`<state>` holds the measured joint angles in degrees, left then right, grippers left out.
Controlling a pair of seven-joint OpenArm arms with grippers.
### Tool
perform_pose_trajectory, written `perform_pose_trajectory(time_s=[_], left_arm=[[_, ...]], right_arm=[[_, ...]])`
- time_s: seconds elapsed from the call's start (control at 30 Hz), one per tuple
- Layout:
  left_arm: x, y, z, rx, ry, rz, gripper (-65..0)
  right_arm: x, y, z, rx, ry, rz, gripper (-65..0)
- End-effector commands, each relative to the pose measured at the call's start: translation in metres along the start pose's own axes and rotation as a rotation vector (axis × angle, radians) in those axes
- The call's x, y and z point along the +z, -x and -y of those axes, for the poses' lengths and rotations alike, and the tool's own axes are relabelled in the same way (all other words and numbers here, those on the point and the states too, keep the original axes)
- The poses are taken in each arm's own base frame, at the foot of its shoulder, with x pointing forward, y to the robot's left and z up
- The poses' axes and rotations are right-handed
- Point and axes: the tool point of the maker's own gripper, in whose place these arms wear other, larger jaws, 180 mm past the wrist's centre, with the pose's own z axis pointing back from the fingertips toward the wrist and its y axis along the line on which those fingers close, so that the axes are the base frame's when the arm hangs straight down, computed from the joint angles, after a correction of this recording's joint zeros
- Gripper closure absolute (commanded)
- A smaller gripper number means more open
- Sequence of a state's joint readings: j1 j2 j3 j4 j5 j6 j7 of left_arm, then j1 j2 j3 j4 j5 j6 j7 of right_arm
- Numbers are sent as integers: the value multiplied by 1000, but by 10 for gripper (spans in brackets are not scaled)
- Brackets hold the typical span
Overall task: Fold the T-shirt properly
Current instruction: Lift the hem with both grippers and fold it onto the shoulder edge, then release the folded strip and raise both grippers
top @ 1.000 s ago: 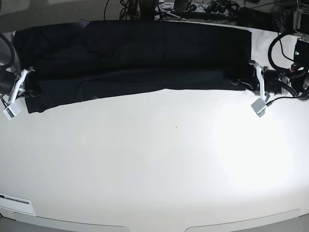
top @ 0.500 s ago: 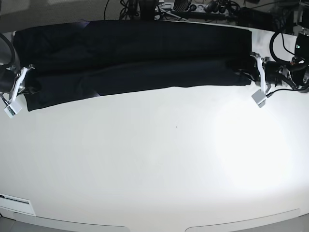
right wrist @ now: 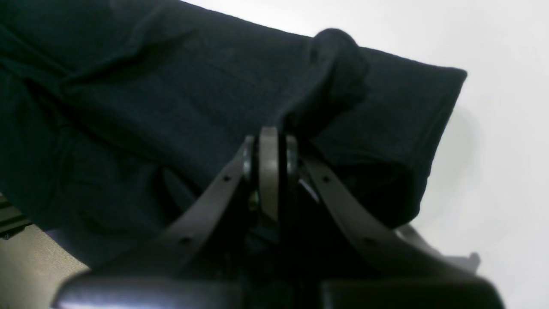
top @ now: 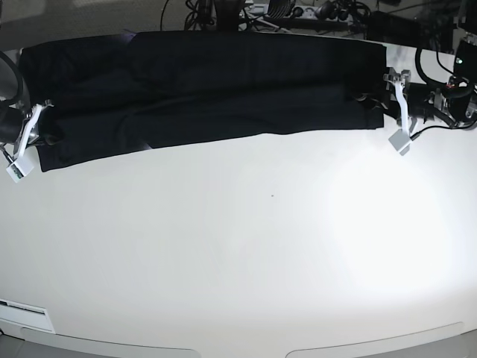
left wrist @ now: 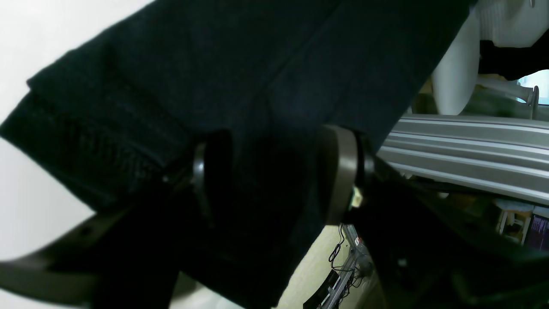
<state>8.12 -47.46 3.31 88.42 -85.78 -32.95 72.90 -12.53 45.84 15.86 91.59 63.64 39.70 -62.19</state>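
Note:
The black T-shirt (top: 201, 89) lies as a long folded band across the far side of the white table (top: 268, 246), plain side up. At its right end my left gripper (top: 378, 106) stands open. In the left wrist view its fingers (left wrist: 339, 171) are wide apart, with the T-shirt (left wrist: 240, 73) lying loose between them. At the band's left end my right gripper (top: 45, 138) is shut on the T-shirt. The right wrist view shows the pads (right wrist: 268, 150) pressed together on a raised pinch of the T-shirt (right wrist: 330, 56) near a hemmed corner.
Cables and equipment (top: 298, 11) crowd the space behind the table's far edge. A ribbed aluminium rail (left wrist: 463, 146) runs beside the left arm. A white label (top: 26, 312) sits at the table's front left corner.
My left gripper has moved toward the far edge with the shirt's right end, then opened and let go of it. The right gripper stays shut on the left end.

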Motion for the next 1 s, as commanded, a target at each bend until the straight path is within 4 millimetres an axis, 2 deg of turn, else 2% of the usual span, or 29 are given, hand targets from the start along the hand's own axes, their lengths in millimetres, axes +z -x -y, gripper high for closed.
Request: perform_pose_trajectory(time_s=[0.0, 0.13, 0.3, 0.33, 0.43, 0.47, 0.53, 0.67, 0.77, 0.8, 0.83, 0.87, 0.9, 0.93, 0.97], left_arm=[[6, 4, -4, -7, -29, -32, -339], [6, 4, -4, -7, -29, -32, -338], [6, 3, -4, -7, -29, -25, -338], [6, 3, -4, -7, -29, -25, -338], [6, 3, -4, -7, -29, -25, -339], [6, 3, -4, -7, -29, -25, -338], [6, 2, -4, -7, -29, -22, -338], [6, 2, -3, -30, -23, -22, -338], [6, 2, -3, -30, -23, -22, -338], [6, 2, -3, -30, -23, -22, -338], [6, 2, -3, -30, -23, -21, -338], [6, 2, -3, -30, -23, -22, -338], [6, 2, -3, -30, -23, -21, -338], [6, 0, -3, -31, -23, -14, -338], [7, -3, -3, -33, -24, -1, -338]], right_arm=[[10, -11, 5, 29, 16, 14, 0], [11, 9, 6, 27, 16, -93, 0], [12, 15, 7, 29, 21, -128, 0], [12, 15, 7, 29, 21, -128, -32], [12, 13, 7, 29, 20, -119, -295], [12, 11, 7, 29, 20, -109, -353], [12, 3, 7, 31, 19, -73, -377], [18, -37, 2, 20, -26, 93, -377], [37, -70, -5, -6, -90, 235, -373], [45, -79, -7, -19, -116, 284, -353], [53, -85, -8, -30, -132, 320, -298], [57, -83, -4, -32, -115, 311, -203], [60, -75, -1, -35, -101, 278, -67], [61, -71, 1, -41, -92, 263, 0], [61, -68, 1, -51, -91, 262, 0]])
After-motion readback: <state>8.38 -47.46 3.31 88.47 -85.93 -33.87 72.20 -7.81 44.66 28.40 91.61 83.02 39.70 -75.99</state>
